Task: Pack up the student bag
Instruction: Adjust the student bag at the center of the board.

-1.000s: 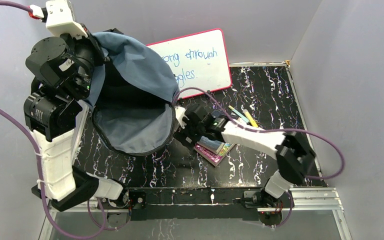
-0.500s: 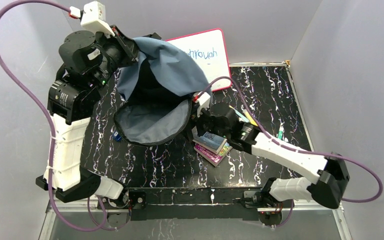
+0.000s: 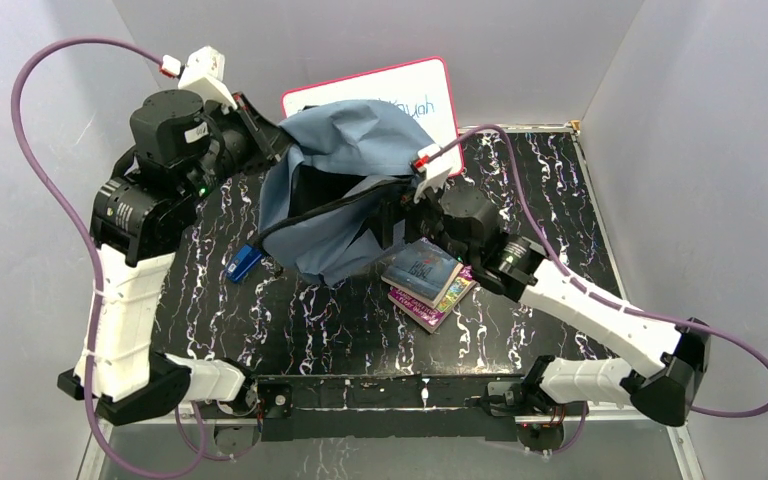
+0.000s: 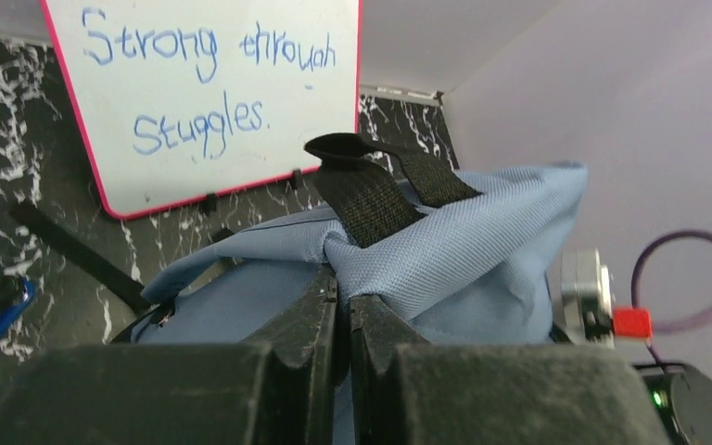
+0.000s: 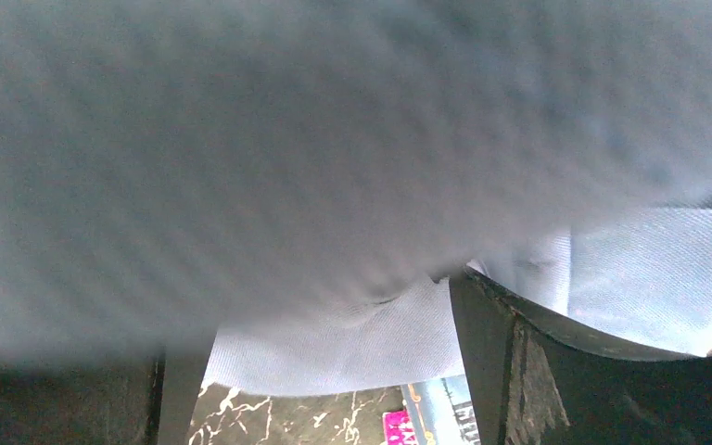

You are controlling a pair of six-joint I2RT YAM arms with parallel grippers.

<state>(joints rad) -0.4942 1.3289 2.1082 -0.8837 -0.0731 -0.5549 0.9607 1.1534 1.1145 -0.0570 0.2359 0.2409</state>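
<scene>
The student bag is a floppy grey-blue backpack, held up in front of the whiteboard with its lower edge clear of the table. My left gripper is shut on a fold of its fabric just below the black strap loop, holding the top of the bag up. My right gripper is at the bag's right edge and open. In the right wrist view blurred bag cloth fills most of the picture and hangs down between the spread fingers. Nothing is gripped there.
A stack of books lies just right of the bag, beneath the right wrist. A small blue object lies on the black marbled table left of the bag. The pink-framed whiteboard leans on the back wall.
The left arm swung the bag down and to the right; its gaping mouth collapsed. The right gripper moved back and up against the bag. The blue object came into view.
</scene>
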